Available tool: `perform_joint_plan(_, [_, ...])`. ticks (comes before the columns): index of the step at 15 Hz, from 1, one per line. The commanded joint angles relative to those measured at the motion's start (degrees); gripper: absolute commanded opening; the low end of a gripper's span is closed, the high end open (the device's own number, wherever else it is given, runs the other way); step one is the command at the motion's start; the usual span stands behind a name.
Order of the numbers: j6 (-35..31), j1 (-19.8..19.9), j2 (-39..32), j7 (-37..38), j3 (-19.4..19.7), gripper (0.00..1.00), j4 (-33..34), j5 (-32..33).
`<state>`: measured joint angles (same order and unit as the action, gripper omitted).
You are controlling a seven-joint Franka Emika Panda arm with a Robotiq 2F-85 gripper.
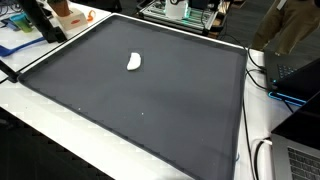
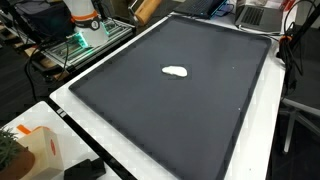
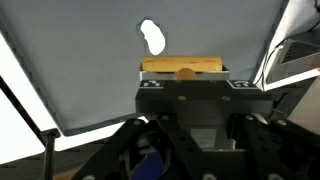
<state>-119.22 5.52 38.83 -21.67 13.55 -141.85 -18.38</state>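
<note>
Hand (image 3: 185, 76) of yours clamps a wooden block (image 3: 205, 66); white lump (image 3: 152, 37) lies apart on the dark surface (image 3: 90, 70).

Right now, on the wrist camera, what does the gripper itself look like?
The gripper is a matte black, boxy housing with small pale screws along its upper edge. Dark cables curve beneath it, and a blue part shows among them. No lettering is readable.

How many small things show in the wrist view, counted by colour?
white piece on the dark mat: 1
wood-coloured block: 1
Total: 2
</note>
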Motion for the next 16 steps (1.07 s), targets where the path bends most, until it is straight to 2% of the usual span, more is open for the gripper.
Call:
perform_joint_plan(1, [-0.14,-1.33,1.77,0.61,0.81,0.47,-1.14,0.75])
perform_joint_plan(2, [-0.19,-1.46,2.90,0.64,0.82,0.47,-1.96,0.78])
perform_joint_plan(3, [-0.27,-1.48,3.63,0.67,0.84,0.22,-2.47,0.81])
perform_joint_plan(5, [-4.98,-0.86,5.47,1.58,-1.54,0.22,-4.55,2.44])
perform_joint_plan(10, [-3.78,-3.13,5.77,0.51,-4.01,0.22,-6.49,6.63])
perform_joint_plan(13, [-10.54,-3.70,5.59,3.47,-6.70,0.22,-9.66,7.78])
perform_joint_plan(14, [-6.95,-4.39,3.93,2.05,-4.52,0.22,-7.04,7.76])
perform_joint_plan(15, [-7.70,-4.69,3.79,2.35,-4.85,0.47,-7.58,7.93])
perform_joint_plan(16, [-7.69,-4.83,3.59,2.32,-4.78,0.47,-7.58,7.89])
